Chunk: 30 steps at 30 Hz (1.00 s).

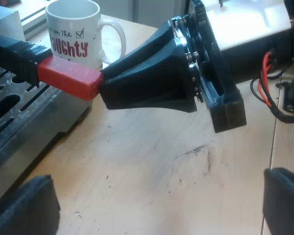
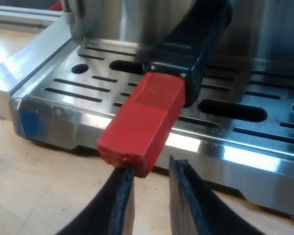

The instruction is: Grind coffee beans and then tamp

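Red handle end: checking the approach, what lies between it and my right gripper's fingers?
Nothing. In the right wrist view the right gripper has open fingers right at the red handle end, one fingertip touching it.

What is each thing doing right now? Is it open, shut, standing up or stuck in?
Handle: in the machine's front, its red end sticking out over the drip tray's edge.
Left gripper: open, holding nothing.
Right gripper: open a crack, tips at the red end, not around it.
Mug: upright on the table.
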Each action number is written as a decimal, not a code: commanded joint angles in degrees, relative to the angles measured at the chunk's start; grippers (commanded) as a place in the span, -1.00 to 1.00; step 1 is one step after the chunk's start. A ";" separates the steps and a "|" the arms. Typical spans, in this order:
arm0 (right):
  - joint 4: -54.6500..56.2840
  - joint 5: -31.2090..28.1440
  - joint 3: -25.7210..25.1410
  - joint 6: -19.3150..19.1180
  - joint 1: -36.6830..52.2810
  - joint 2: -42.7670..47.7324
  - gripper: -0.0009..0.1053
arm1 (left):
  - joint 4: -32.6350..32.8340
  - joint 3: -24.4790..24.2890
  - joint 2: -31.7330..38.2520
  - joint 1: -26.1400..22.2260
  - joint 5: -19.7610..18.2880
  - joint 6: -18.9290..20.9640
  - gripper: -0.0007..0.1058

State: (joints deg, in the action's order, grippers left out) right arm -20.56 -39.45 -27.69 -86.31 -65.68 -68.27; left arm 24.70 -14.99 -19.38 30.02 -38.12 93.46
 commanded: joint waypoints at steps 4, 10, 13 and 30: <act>-3.89 -11.29 -2.04 0.00 3.75 0.05 -0.61 | -0.82 -0.24 0.08 0.26 -0.20 0.50 0.63; 2.41 -11.28 -2.04 0.84 0.84 0.05 -0.61 | -0.97 -0.24 0.08 0.26 -0.20 0.50 0.63; 6.32 -11.28 -2.04 3.09 -1.87 0.05 -0.61 | -0.97 -0.24 0.08 0.26 -0.20 0.50 0.63; 17.50 -14.44 -2.32 5.55 -11.30 2.06 -0.60 | -1.28 -0.24 0.08 0.26 -0.20 0.50 0.63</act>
State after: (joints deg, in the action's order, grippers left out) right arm -3.56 -52.61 -29.55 -80.75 -76.92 -66.75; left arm 24.70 -14.99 -19.38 30.02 -38.12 93.46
